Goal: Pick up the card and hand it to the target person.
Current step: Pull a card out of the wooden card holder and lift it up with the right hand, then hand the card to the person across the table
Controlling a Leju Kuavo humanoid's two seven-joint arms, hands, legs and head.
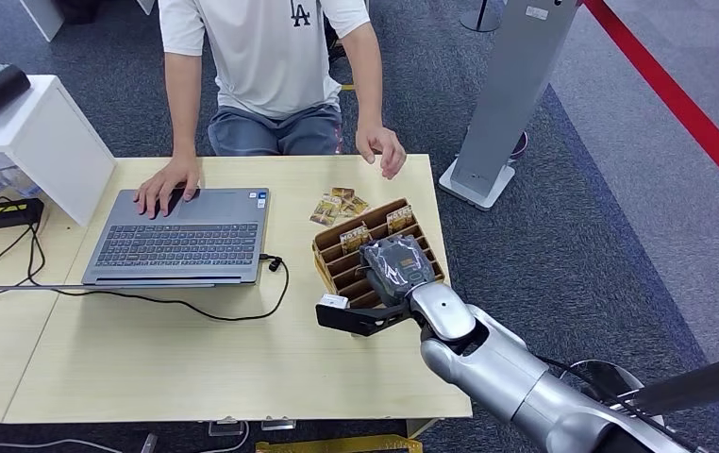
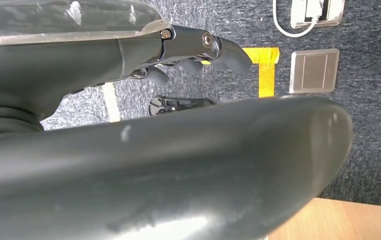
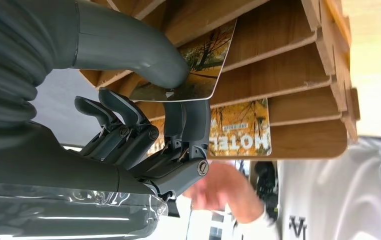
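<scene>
One pale wooden table (image 1: pixel 195 368) on grey carpet (image 1: pixel 601 217), red floor stripe (image 1: pixel 686 113)

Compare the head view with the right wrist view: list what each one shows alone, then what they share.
Head view alone: the laptop under the person's hand, loose cards beside the wooden rack, and the silver right arm.

Right wrist view alone: the thick thumb and a dark finger of the right robot hand pinching a card at its edge, and the word HOTEL on a second card in another slot.

Both: the table, the rack, its cards, the right robot hand, the person in a white shirt.
</scene>
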